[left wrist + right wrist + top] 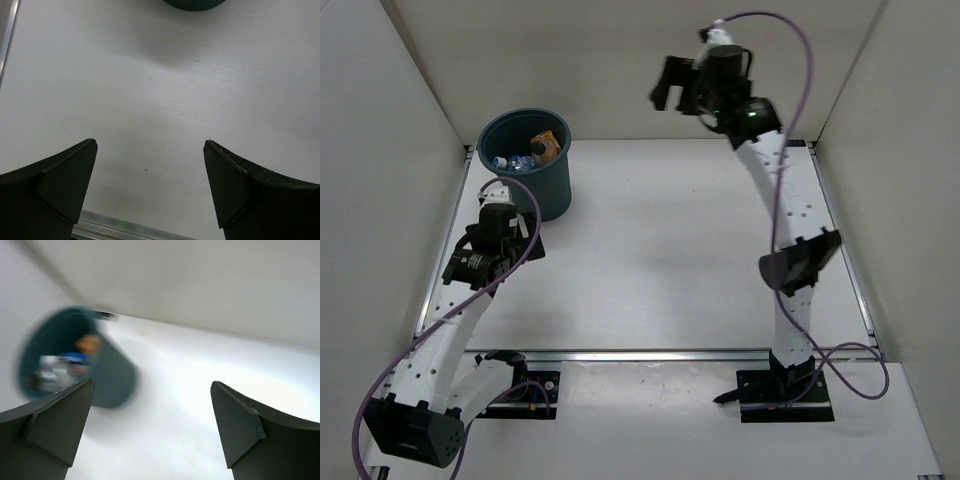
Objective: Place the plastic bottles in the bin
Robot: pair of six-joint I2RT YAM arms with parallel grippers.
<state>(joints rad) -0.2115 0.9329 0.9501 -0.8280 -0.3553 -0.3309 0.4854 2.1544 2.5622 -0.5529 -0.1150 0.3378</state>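
The white table (670,250) stands between white walls (620,60). At its far left the bin (548,195) holds the orange bottle (548,147) and a blue-labelled bottle (512,161). The left gripper (150,150) and the right gripper (152,390) both gape, empty. The left one, near the bin, might tip it if it swings.

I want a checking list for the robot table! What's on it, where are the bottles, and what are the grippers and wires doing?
Surface: white table, no bottles lying on it.
Job's things: teal bin stands upright at the far left. An orange bottle and a clear bottle with blue lie inside it. Any more bottles cannot be counted.
Clutter: nothing seen.
Grippers: left gripper open and empty, over the table near the bin. Right gripper open and empty, raised at the far side.
Cables: purple cables, one looping off each arm.
Surroundings: plain light walls on three sides.
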